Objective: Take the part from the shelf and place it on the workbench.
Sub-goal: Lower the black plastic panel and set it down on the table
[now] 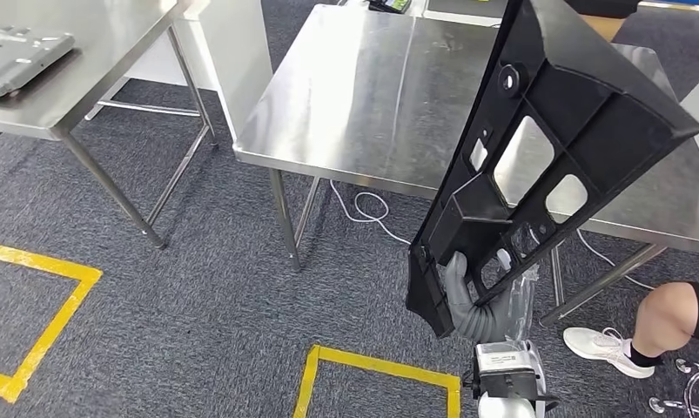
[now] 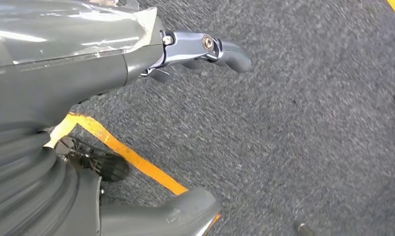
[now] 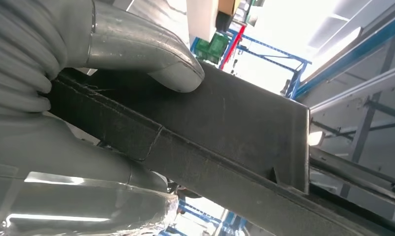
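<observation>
A long black plastic part [image 1: 537, 148] with several cut-out windows stands up steeply in the head view, leaning over the steel workbench [image 1: 363, 96]. My right hand [image 1: 472, 300] grips its lower end, thumb pressed on the face. In the right wrist view the thumb [image 3: 151, 54] lies on the part's dark edge [image 3: 225, 132]. My left hand [image 2: 136, 98] hangs over the grey carpet with its fingers [image 2: 220, 49] apart and nothing in it.
A second steel table [image 1: 76, 78] at the left carries a grey metal plate [image 1: 15, 57]. Yellow tape squares [image 1: 32, 313] mark the carpet. A person's leg and white shoe [image 1: 624, 344] are at the lower right. A white cable [image 1: 367, 209] lies under the workbench.
</observation>
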Motion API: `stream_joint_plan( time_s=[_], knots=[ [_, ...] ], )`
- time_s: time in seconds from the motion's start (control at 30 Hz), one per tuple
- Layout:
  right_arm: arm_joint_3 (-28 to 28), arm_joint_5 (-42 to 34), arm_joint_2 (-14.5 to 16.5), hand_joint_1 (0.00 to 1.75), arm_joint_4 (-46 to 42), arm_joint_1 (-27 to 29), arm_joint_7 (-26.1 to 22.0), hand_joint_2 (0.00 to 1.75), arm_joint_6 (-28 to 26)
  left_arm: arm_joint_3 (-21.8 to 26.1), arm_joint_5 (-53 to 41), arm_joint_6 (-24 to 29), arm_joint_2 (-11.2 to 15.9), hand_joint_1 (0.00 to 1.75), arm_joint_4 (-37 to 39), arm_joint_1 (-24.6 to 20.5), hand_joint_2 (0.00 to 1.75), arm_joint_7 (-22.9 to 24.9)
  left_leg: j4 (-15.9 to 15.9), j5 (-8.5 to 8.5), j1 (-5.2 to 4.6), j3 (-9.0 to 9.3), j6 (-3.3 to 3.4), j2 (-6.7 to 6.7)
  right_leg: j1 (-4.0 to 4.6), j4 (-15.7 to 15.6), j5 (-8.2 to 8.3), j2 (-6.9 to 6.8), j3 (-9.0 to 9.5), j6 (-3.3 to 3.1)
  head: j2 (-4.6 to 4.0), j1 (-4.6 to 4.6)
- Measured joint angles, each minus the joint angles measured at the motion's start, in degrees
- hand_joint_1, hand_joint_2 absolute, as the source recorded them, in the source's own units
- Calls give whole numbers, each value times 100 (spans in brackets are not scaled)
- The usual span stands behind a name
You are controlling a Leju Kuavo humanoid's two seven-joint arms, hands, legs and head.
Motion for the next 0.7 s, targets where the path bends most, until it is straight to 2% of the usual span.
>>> stream_joint_plan(
  time_s=[0.03,0.07,0.1,0.17,0.2,0.27,0.3,0.33,0.37,0.4,0.43,0.5,0.53,0.6,0.7],
  knots=[
    [1,10,3,175,1,-12,11,175,6,10,-1,1,2,0,1,1,175,-1,7,-32,-13,31,-37,36,-4,-277,138,-105,117,-4,0,3],
    [0,20,10,175,2,-29,23,175,13,26,-2,2,4,0,1,3,175,-1,7,-54,-28,60,-74,75,2,-441,217,-175,184,-37,0,-3],
    [-2,29,19,175,3,-48,34,175,21,41,-3,2,6,0,1,5,175,-1,2,-68,-39,85,-106,121,19,-486,246,-174,200,-89,0,-6],
    [-6,40,38,175,1,-74,43,175,38,60,-7,2,-2,0,2,0,175,-1,-13,-88,-11,123,-162,193,14,-510,275,-25,217,-178,0,-21],
    [-8,45,44,175,-2,-82,44,175,46,62,-10,0,-5,0,1,-5,175,-1,32,-140,12,119,-189,137,-1,-520,286,46,227,-206,0,-21],
    [-13,54,53,175,-7,-96,46,175,56,74,-25,-8,-9,0,1,-5,175,-1,399,-390,43,-29,-232,-107,-29,-536,301,176,251,-272,0,-34],
    [-16,58,57,175,-8,-102,46,175,57,82,-35,-15,-9,0,1,1,175,-1,730,-560,44,-186,-238,-226,-18,-535,301,245,254,-293,0,-39],
    [-19,62,61,175,-7,-100,46,175,57,90,-46,-24,-9,0,2,9,175,-1,1076,-698,42,-364,-240,-286,-4,-534,300,313,257,-313,0,-45],
    [-21,65,64,175,-7,-95,46,175,56,94,-58,-31,-9,0,2,14,175,-1,1339,-763,41,-515,-235,-317,12,-534,298,378,262,-318,0,-48],
    [-23,70,67,175,-6,-90,46,175,50,95,-77,-38,-9,0,2,15,175,-1,1430,-721,38,-591,-218,-331,29,-533,294,438,270,-323,0,-47],
    [-26,84,68,175,-6,-87,46,175,37,95,-98,-42,-8,0,2,11,175,-1,1318,-579,31,-567,-189,-343,41,-533,291,488,285,-328,0,-47],
    [-30,135,73,175,-7,-86,45,175,-12,95,-158,-37,-4,0,1,-10,175,-2,663,-182,-3,-292,-91,-397,51,-536,281,568,319,-339,0,-47],
    [-33,166,76,175,-8,-86,45,175,-38,93,-190,-30,0,0,0,-25,175,-2,343,-50,-29,-150,-43,-428,65,-537,275,595,323,-336,0,-43],
    [-44,221,81,175,-9,-73,44,175,-75,89,-262,3,14,0,-1,-57,175,-2,25,24,-80,-12,17,-466,67,-546,269,620,310,-319,0,-43],
    [-64,285,74,175,-25,-34,49,175,-104,86,-373,77,24,0,3,-94,175,-2,-54,55,-111,3,-71,-463,82,-557,248,602,295,-317,0,-41]
  ],
)
